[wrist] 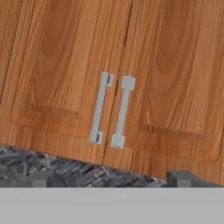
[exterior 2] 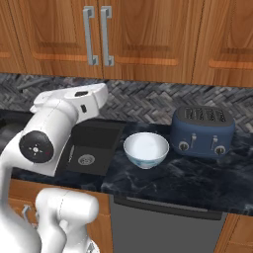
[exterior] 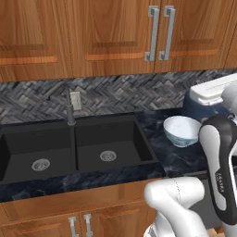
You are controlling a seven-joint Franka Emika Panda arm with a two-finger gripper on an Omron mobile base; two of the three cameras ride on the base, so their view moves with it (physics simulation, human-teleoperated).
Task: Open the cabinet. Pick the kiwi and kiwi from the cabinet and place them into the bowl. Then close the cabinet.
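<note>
cabinet shut, gripper open

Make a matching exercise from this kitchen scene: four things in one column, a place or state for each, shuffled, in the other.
1. cabinet
2. bowl
3. toaster
4. gripper

a. jaws open, facing the door handles
b. empty, on the counter beside the sink
c. both doors shut
d. dark blue, against the backsplash

Pairs: 1-c, 2-b, 3-d, 4-a

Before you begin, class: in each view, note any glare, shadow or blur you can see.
Left base view: soft sheen on the bowl, sink dark. Right base view: dim shading under the cabinet. Hand view: handles slightly soft, picture tilted.
</note>
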